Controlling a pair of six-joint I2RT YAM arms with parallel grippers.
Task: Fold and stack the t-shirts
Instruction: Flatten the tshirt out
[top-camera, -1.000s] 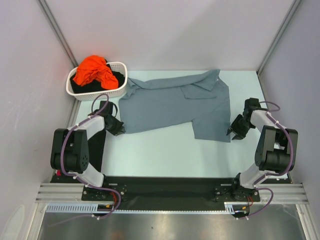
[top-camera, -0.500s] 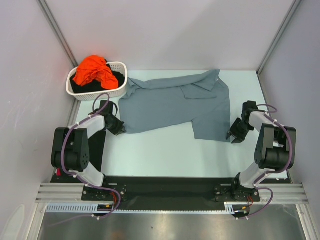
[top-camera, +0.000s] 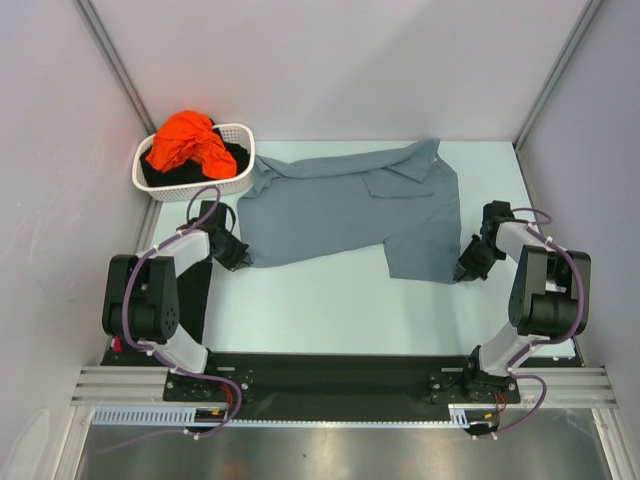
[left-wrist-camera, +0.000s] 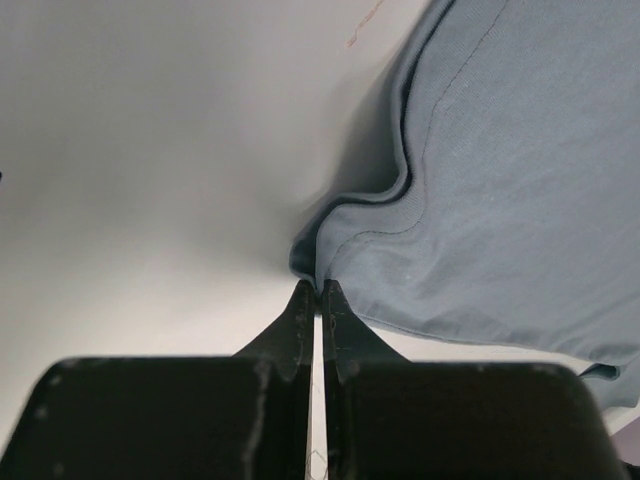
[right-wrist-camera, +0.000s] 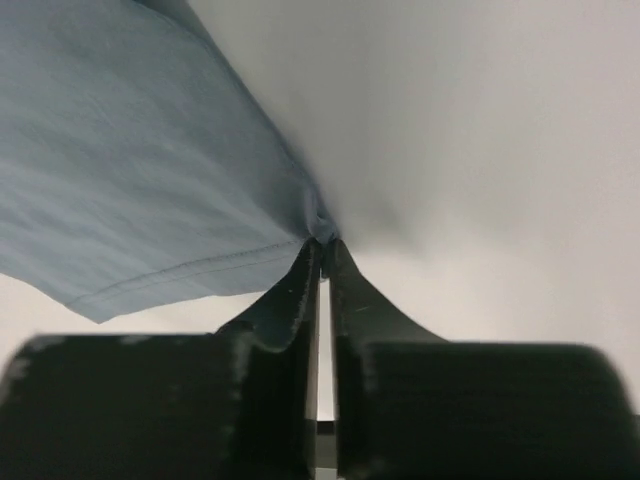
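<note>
A grey-blue t-shirt (top-camera: 350, 210) lies spread on the table, partly folded, its near right part hanging lower. My left gripper (top-camera: 240, 258) is shut on the shirt's near left corner; in the left wrist view the gripper (left-wrist-camera: 318, 287) pinches the hem of the grey-blue shirt (left-wrist-camera: 500, 200). My right gripper (top-camera: 464, 270) is shut on the shirt's near right corner; in the right wrist view the gripper (right-wrist-camera: 322, 243) pinches the cloth edge of the shirt (right-wrist-camera: 130, 170). An orange t-shirt (top-camera: 188, 141) lies crumpled in the basket.
A white basket (top-camera: 240, 172) stands at the far left against the wall, holding the orange shirt and a black garment (top-camera: 238, 158). Side walls rise close on the left and right. The arm bases sit at the near edge.
My right gripper was already at the shirt's near right corner and closed on it. My left gripper has stayed at the near left corner. The shirt has barely moved.
</note>
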